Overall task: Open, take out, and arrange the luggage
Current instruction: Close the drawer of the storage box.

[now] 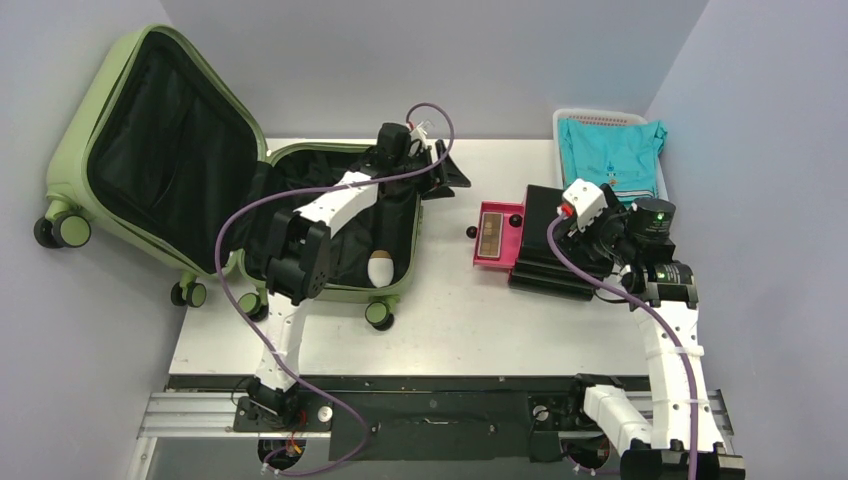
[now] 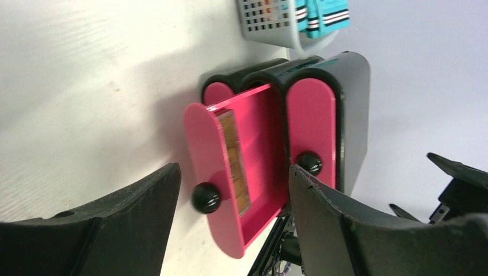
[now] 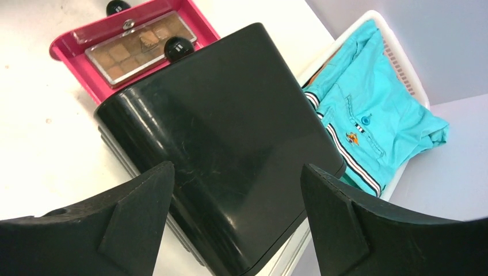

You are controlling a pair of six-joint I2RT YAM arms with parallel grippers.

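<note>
The luggage [image 1: 150, 150], a light olive-green hard-shell suitcase, lies open at the table's left. Its lid stands up at the far left and black lining shows in both halves. A white egg-shaped item [image 1: 380, 268] rests in the lower half. My left arm reaches across the suitcase. The left gripper [image 1: 447, 172] hangs just past its right rim, open and empty [image 2: 233, 178], facing the pink drawer [image 2: 253, 149]. My right gripper [image 1: 575, 235] hovers open over the black case [image 3: 230, 132] with nothing held.
The black case [image 1: 545, 245] sits right of centre with its pink drawer [image 1: 494, 234] pulled out, a brown palette inside. A white mesh basket [image 1: 570, 122] holding a teal garment [image 1: 610, 150] stands at the back right. Grey walls close both sides.
</note>
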